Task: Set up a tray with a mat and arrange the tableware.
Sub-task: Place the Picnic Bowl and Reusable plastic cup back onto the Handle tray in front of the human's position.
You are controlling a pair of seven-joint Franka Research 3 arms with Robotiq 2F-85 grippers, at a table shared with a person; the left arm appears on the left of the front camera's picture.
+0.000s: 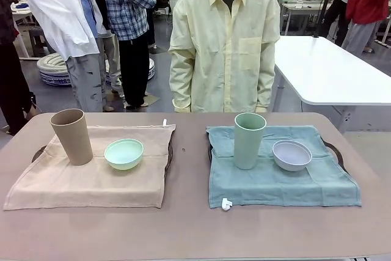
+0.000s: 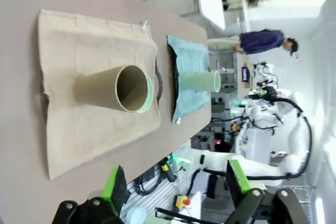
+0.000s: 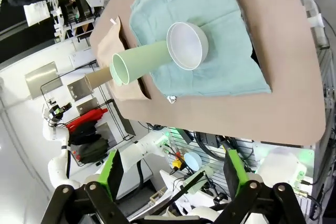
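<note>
On beige mat, tan cup [image 1: 71, 136], mint bowl [image 1: 124, 153], both hands [image 2: 176, 187] [image 3: 173, 174] released, empty

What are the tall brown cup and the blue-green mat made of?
The tan cup looks like matte plastic or a fibre composite: smooth, dull, thin-walled, though ceramic can't be ruled out. The teal mat looks like soft woven cloth: it wrinkles, drapes over the tray's edge and has a small sewn tag at its near corner.
</note>
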